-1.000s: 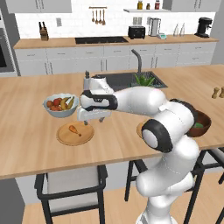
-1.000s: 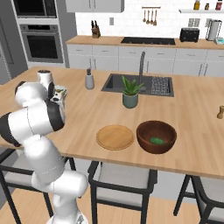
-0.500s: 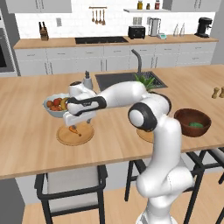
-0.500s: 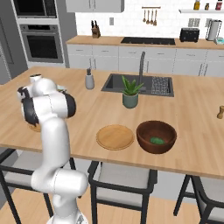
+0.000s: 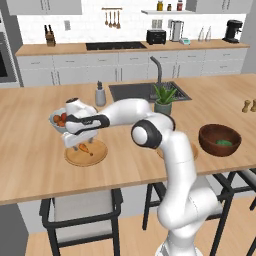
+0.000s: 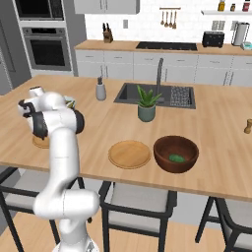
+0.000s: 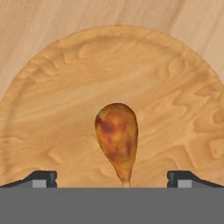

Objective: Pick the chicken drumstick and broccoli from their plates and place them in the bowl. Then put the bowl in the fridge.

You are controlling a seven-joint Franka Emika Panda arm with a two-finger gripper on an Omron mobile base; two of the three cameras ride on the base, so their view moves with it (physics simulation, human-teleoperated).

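We are at the first half of the job's second pick: the broccoli [image 6: 175,158] already lies in the dark wooden bowl [image 5: 220,140], which stands on the desk [image 5: 30,165] at the right, and the chicken drumstick [image 7: 117,136] is not yet lifted. It lies flat near the middle of its plate [image 7: 175,100], the wooden disc at the left of the desk, just in front of a pale bowl of fruit [image 5: 57,119]. The other plate [image 6: 129,154] sits bare beside the wooden bowl.

Our end effector [image 7: 112,179] hangs over the drumstick plate, pointing down, with its fingers [image 7: 41,178] spread as wide as they go and nothing between them. In the hand view the two tips stand well apart on either side of the drumstick, whose thin bone end points toward the camera and whose thick end points away. The meat sits roughly midway between the tips, so the alignment looks good to us.

We judge the next move to be a straight descent until the fingers bracket the thick part of the drumstick, then a close across its width. After that comes a lift and a long carry right to the wooden bowl. The fridge [image 6: 5,59], the grey cabinet at the far left beside the oven [image 6: 47,47], waits for the last step.
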